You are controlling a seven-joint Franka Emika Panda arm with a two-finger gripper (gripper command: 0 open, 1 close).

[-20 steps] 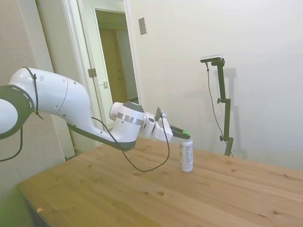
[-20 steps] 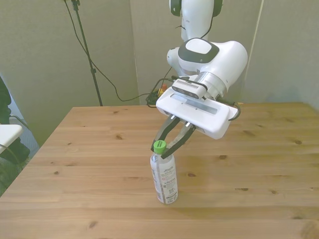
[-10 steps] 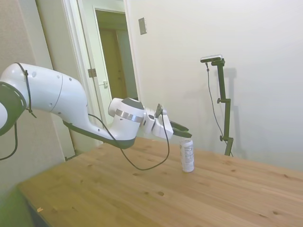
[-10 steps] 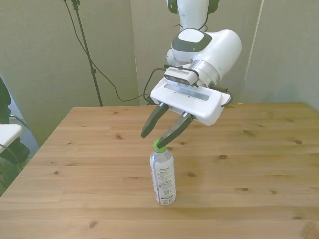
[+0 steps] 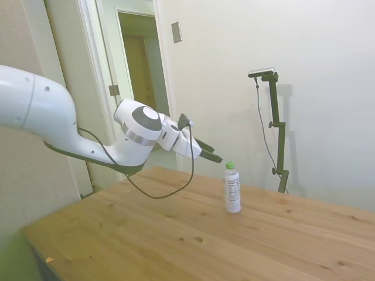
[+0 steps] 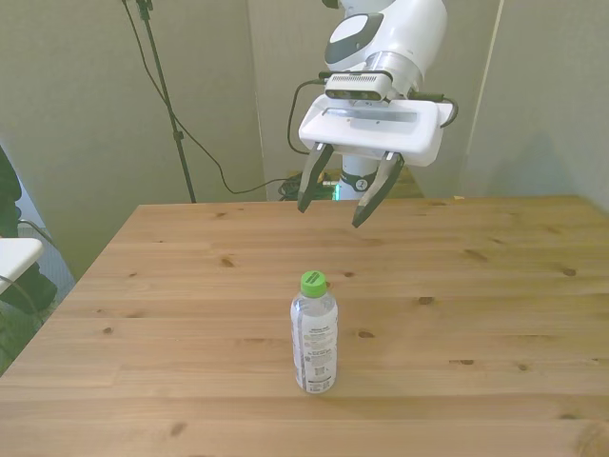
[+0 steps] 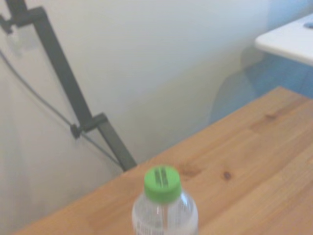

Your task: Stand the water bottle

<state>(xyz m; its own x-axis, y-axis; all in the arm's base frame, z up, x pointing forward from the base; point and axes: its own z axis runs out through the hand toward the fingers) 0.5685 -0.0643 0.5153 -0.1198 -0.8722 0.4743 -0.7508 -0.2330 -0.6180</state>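
The wooden worktop (image 6: 190, 286) fills the lower part of both the side and front views. The white arm (image 5: 53, 126) reaches over it from the side view's left, well above the wood. Its pincer (image 6: 341, 202) hangs in the air with its two dark fingers (image 6: 309, 188) spread wide and nothing between them. It is apart from the water bottle (image 6: 314, 335) and higher than the cap, toward the far side of the worktop in the front view. The water bottle stands upright on the worktop, near the middle and toward the near edge in the front view, alone and touching nothing else. Its white label (image 5: 232, 191) wraps the clear body. Its green cap (image 7: 162, 182) sits on top, screwed on, and shows close up in the wrist view
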